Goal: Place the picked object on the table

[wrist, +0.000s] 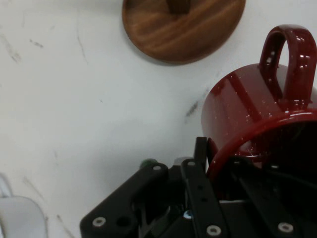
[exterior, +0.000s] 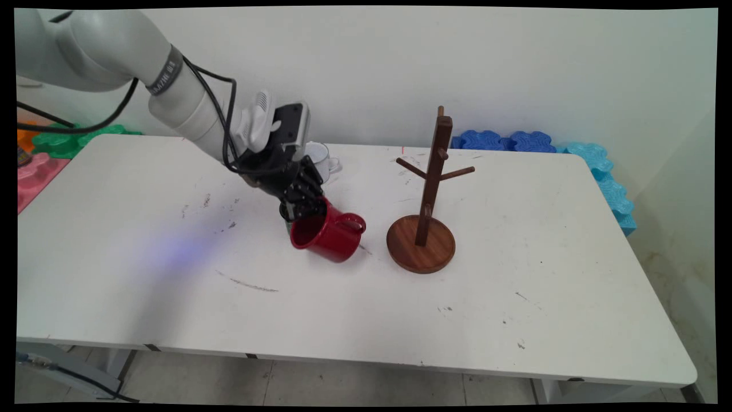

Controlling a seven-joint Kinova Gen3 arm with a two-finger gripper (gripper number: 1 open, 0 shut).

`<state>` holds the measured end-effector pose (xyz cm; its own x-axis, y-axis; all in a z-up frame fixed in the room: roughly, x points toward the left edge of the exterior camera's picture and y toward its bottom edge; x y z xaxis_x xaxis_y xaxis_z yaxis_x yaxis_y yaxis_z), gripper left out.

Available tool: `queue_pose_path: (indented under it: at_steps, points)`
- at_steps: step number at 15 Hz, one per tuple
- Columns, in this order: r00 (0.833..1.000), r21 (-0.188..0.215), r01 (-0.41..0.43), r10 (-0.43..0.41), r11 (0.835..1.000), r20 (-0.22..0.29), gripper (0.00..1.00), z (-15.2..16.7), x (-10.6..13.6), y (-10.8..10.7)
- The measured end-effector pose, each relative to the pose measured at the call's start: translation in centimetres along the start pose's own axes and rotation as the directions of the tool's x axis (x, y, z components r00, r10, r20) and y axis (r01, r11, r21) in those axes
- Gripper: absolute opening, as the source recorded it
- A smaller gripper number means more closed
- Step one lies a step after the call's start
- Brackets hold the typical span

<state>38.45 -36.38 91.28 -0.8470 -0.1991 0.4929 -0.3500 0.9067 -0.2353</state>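
Note:
A glossy red mug (exterior: 329, 233) hangs tilted just above the table's middle, mouth toward the near left and handle (exterior: 350, 222) to the right. My gripper (exterior: 306, 214) is shut on its rim, one finger inside the mug and one outside. In the hand view the red mug (wrist: 257, 109) fills the right side with its handle (wrist: 292, 54) pointing up, and a black finger (wrist: 200, 153) presses the rim from outside. A dark wooden mug tree (exterior: 428, 194) with bare pegs stands just to the mug's right; its round base (wrist: 183, 27) shows at the top of the hand view.
A white mug (exterior: 320, 159) stands behind the gripper near the table's far edge; part of it shows at the hand view's lower left (wrist: 20, 218). Blue foam mats (exterior: 503, 141) lie past the far right edge, green and pink ones (exterior: 40, 154) at the left.

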Motion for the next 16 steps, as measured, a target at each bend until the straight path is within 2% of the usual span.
queue_pose_path:
  at_steps: [9, 16]
  points:
    - [0.997, -0.035, 0.021, -0.018, 0.999, 0.08, 0.0, 2.1, -0.5, 1.6]
    - [0.993, -0.051, 0.045, -0.039, 0.998, 0.116, 0.0, 3.6, -0.1, 2.1]
